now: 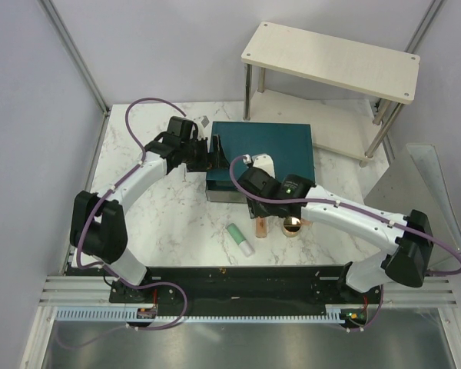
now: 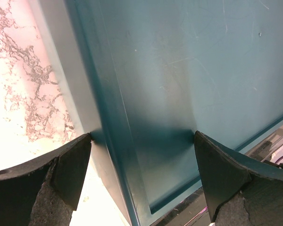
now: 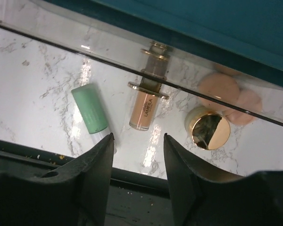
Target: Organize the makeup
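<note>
The makeup lies on the marble in front of the large teal box (image 1: 273,146). There is a mint-green tube (image 1: 240,238), a peach-tan tube (image 1: 259,226), a gold-rimmed compact (image 1: 292,225) and two peach-pink pads behind it. The right wrist view shows the mint tube (image 3: 89,110), the peach tube (image 3: 146,106), the compact (image 3: 210,131) and the pads (image 3: 219,89), the pads seen through a clear pane. My right gripper (image 3: 138,146) hangs open and empty above them, near the peach tube. My left gripper (image 2: 142,141) is open and straddles the box's left edge (image 2: 118,141).
A white two-tier shelf (image 1: 330,58) stands at the back right. A clear plastic panel (image 1: 422,177) leans at the right. A black rail (image 1: 238,277) runs along the near table edge.
</note>
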Robot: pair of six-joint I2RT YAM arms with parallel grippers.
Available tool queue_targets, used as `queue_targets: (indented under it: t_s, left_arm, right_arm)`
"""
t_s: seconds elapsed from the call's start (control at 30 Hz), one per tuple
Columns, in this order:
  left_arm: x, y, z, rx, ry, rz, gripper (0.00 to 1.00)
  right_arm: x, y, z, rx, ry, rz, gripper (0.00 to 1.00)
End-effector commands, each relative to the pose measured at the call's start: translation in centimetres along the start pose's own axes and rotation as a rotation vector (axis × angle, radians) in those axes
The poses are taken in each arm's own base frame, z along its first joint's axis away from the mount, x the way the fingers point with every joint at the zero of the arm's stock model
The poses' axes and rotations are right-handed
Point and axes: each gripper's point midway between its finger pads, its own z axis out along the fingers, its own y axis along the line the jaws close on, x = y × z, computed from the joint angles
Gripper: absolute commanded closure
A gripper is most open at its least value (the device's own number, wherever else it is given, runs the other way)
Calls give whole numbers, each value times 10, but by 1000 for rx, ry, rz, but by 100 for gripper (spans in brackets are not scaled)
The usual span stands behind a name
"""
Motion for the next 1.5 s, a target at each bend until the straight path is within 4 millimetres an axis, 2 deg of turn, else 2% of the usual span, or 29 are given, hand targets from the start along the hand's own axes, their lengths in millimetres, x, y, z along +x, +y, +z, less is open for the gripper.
queue_targets:
  t_s: [0.0,0.2,0.6,0.73,1.13,1.23,1.27,1.33,1.47]
  left_arm:
    - [16,-3,0,-6,48,32,5]
    - [17,-2,2,-5,53,33,5]
    - [19,-1,3,-6,59,31,5]
    - [20,1,5,-10,65,30,5]
    - [21,2,8,-15,69,26,5]
    - [20,2,8,-14,70,25,5]
    - [21,3,8,-16,72,24,5]
    - [21,3,9,-14,74,24,5]
    - [23,3,9,-15,77,25,5]
  right_arm:
    - [-26,-10,4,97,-85,109,46]
    - [-42,-6,11,82,-139,169,42]
    - [-40,-1,39,47,-117,189,39]
    - [-34,-2,49,57,-98,175,39]
    - [-33,-3,60,88,-99,155,39]
    - [-29,-7,71,127,-99,141,46]
    - [-34,-8,73,138,-125,151,48]
    - [-32,-11,77,147,-141,159,49]
    - [-42,-13,79,152,-210,192,49]
